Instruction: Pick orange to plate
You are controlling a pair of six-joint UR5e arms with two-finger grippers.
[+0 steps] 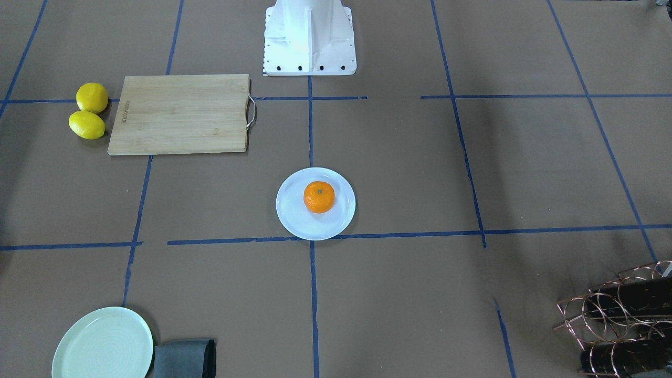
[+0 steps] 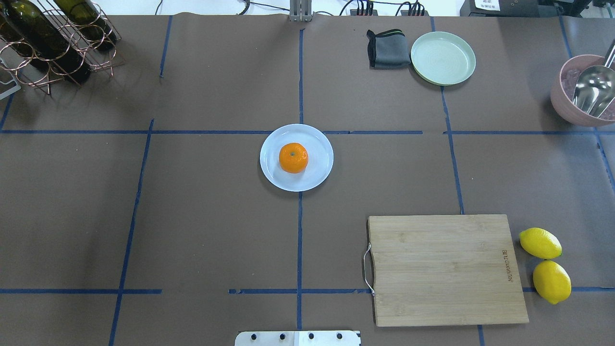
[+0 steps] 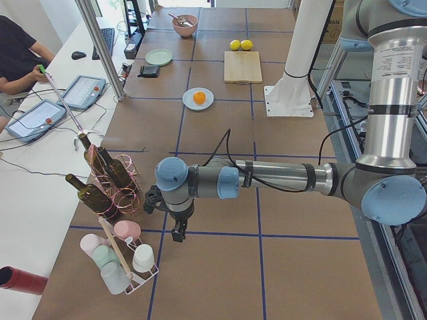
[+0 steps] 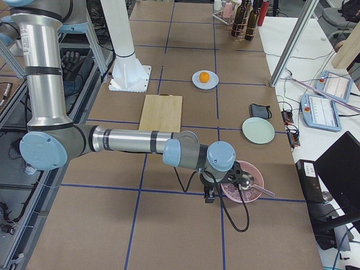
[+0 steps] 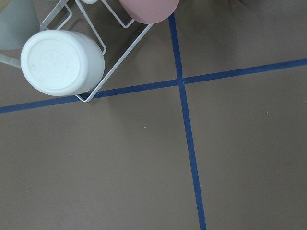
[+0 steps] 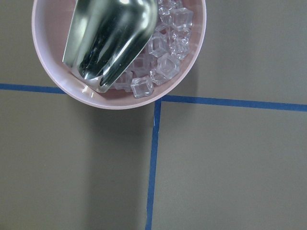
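The orange [image 1: 319, 197] rests on the pale bluish-white plate [image 1: 294, 222] at the middle of the table, also seen from overhead as the orange [image 2: 293, 157] on the plate [image 2: 319, 174]. Neither gripper is near it. The left gripper [image 3: 177, 233] hangs over the table's left end beside a cup rack, far from the orange [image 3: 199, 98]. The right gripper [image 4: 209, 196] hangs at the opposite end next to a pink bowl, far from the orange [image 4: 205, 77]. Both show only in the side views, and both are open.
A wooden cutting board [image 2: 447, 269] lies right of centre with two lemons [image 2: 545, 264] beside it. A mint-green plate [image 2: 442, 57] and folded grey cloth [image 2: 388, 48] sit at the far side. A pink bowl [image 6: 48, 57] holds ice and a metal scoop. A bottle rack [image 2: 53, 43] stands far left.
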